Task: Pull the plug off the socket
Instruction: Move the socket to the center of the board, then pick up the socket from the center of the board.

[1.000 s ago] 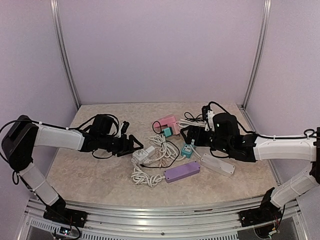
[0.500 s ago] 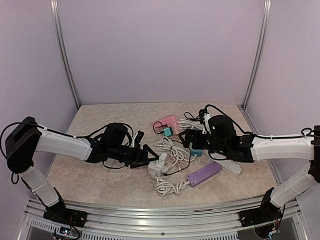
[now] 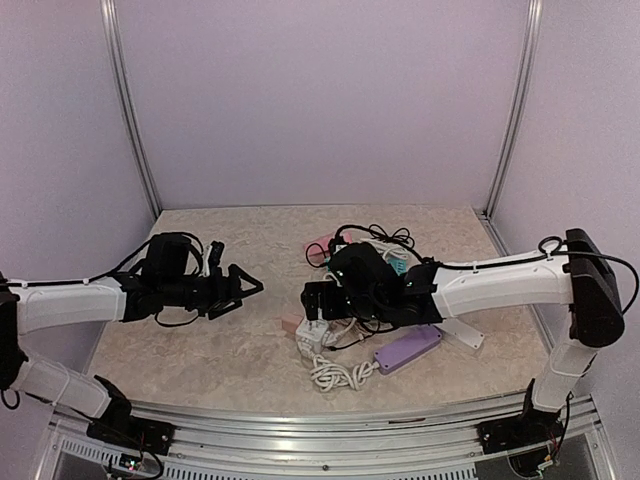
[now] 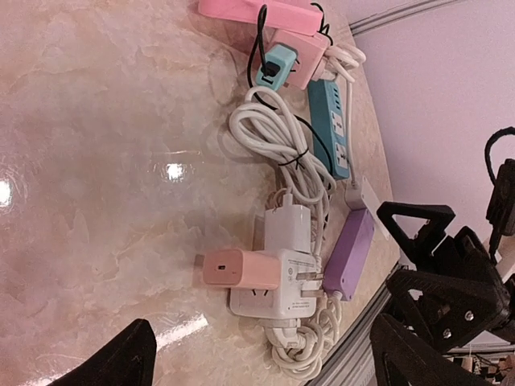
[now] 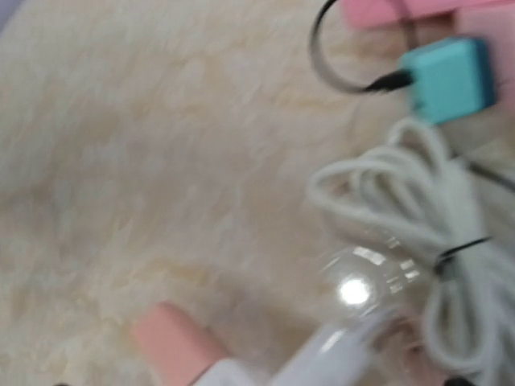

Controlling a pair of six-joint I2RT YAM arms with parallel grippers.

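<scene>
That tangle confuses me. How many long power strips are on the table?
4: a pink plastic power strip farthest back, a teal one beside it, a purple one near the front edge, a white one beside that. The right arm may hide others.

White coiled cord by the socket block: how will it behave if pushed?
Probably floppy: the white coiled cord lies in loose loops, cinched only by a thin black tie. It would likely bunch up rather than slide whole. It seems to lead to the white socket block, so it may tug that along.
</scene>
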